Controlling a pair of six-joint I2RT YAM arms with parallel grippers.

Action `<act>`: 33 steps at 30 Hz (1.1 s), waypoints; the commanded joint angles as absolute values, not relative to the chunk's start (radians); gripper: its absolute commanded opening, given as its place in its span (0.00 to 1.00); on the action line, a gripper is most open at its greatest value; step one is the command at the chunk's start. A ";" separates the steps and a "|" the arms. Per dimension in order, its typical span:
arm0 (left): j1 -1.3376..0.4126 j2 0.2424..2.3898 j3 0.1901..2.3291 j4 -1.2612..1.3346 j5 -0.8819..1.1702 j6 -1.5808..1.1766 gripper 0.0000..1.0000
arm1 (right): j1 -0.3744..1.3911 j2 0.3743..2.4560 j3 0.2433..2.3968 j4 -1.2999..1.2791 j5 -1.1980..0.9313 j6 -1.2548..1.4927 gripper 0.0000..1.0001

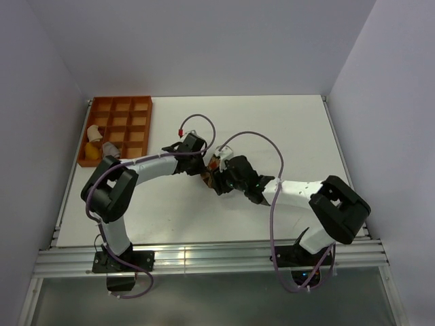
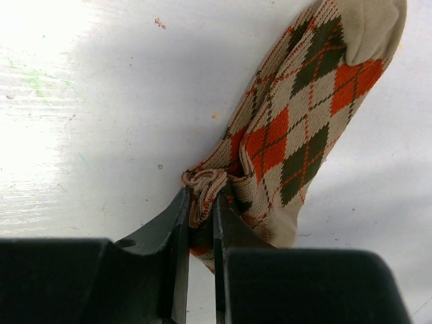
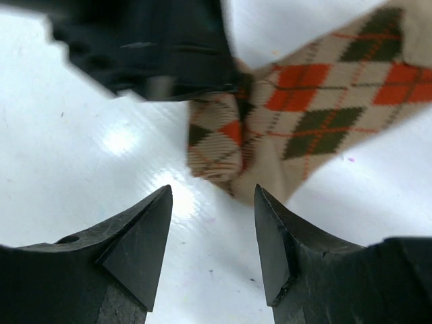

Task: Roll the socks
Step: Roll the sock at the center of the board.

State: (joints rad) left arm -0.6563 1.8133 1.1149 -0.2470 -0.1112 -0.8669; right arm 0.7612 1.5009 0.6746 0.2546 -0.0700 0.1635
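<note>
White tabletop [image 1: 272, 122] between pale walls, scuffed and faintly stained up close. Lying flat on it near the middle, just ahead of both arms: argyle sock [image 2: 297, 121], tan knit with red and dark brown diamonds crossed by thin red lines, plain tan at the far end. Bunched and folded over at the near end, ribbed edge curled into a small wad. Clamped narrow on that wad, fabric filling the slit between the fingers [image 2: 169, 229]: left gripper [image 2: 200, 202]. Standing wide just short of the fold, nothing between the jaws, only bare table beneath: right gripper [image 3: 212, 196]. Hard to make out from the top view: sock almost wholly covered by the two gripper heads, only a scrap of red and tan showing. Cut off by the frame edge in the right wrist view: the sock's long end. Hidden behind the left fingers: underside of the fold, number of layers impossible to tell. Well apart, at the far left corner: orange compartment tray [image 1: 122, 100], holding a few pale and yellow items [image 1: 98, 141] too small to identify.
</note>
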 commanded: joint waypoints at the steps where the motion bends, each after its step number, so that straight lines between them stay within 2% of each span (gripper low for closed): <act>1: -0.664 1.853 1.160 -0.330 -0.121 -0.819 0.00 | 0.828 1.479 0.658 0.356 0.107 0.058 0.59; 13: -0.666 1.878 1.206 -0.368 -0.101 -0.790 0.00 | 1.000 1.607 0.742 0.368 0.319 -0.086 0.64; 25: -0.664 1.893 1.216 -0.364 -0.071 -0.784 0.00 | 1.029 1.766 0.848 0.272 0.460 -0.104 0.62; 28: -0.664 1.893 1.216 -0.365 -0.066 -0.787 0.00 | 1.029 1.796 0.870 0.236 0.472 -0.098 0.57; 29: -0.664 1.891 1.218 -0.361 -0.064 -0.788 0.00 | 1.029 1.811 0.879 0.216 0.477 -0.097 0.50; 31: -0.663 1.884 1.215 -0.360 -0.064 -0.793 0.00 | 1.028 1.819 0.887 0.201 0.477 -0.094 0.41; 33: -0.663 1.876 1.209 -0.353 -0.063 -0.805 0.00 | 1.029 1.818 0.884 0.189 0.465 -0.084 0.19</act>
